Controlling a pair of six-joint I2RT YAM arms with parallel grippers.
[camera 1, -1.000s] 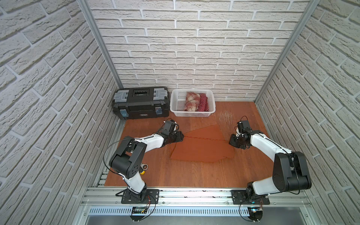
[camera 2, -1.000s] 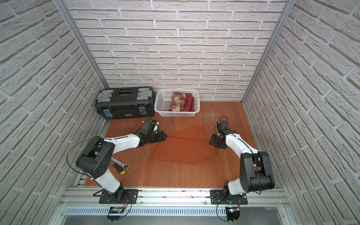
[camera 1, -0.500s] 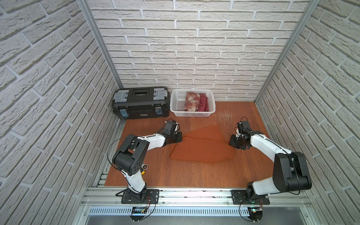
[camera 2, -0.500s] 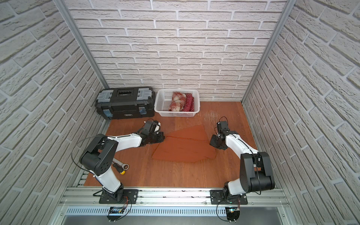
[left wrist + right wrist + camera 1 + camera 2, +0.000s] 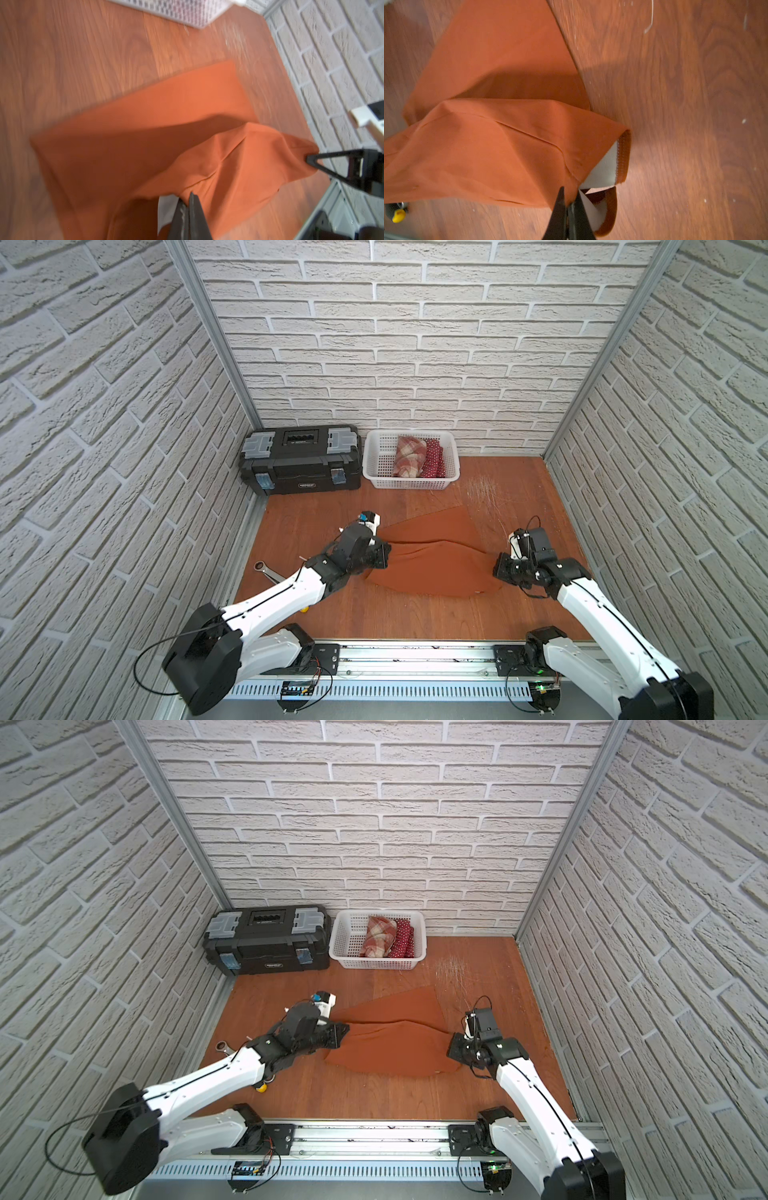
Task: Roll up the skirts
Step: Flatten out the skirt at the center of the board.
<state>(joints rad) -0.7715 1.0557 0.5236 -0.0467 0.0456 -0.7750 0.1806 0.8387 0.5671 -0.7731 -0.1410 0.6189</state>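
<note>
Brick-pattern walls close in three sides of the wood-grain floor (image 5: 395, 614). At the far left, against the back wall, a black toolbox (image 5: 300, 460) sits shut. A wrench (image 5: 266, 569) lies on the floor beside your left arm, touching nothing of the task.

Left gripper (image 5: 384, 551): this is the change. A second ago its jaws are apart at the cloth's edge. Now they are pressed flat together on the left corner of the rust-orange skirt (image 5: 432, 568), and the left wrist view shows fabric pinched between the tips.

White basket (image 5: 370, 472), at the back beside the toolbox: the plaid skirt (image 5: 409, 456) and the polka-dot skirt (image 5: 434, 458) lie in it side by side as rolls. Two of the three look done.

The orange skirt is mid-floor, near the basket but apart from it. Its far layer lies flat. Its near layer, flat a second ago, now rises in a slack hump between your two tools, with shadow under it in both wrist views.

Right gripper (image 5: 500, 568): clamped on the right hem corner, with grey lining showing at the hem. That grip is unchanged over the second.

Reading: you now hold both ends of one edge, so the turn-over that starts the roll looks ready. Move the two ends together, because a lag on either side would probably skew the roll. Both pinches are thin and near the edge, so a hard pull might slip them.
</note>
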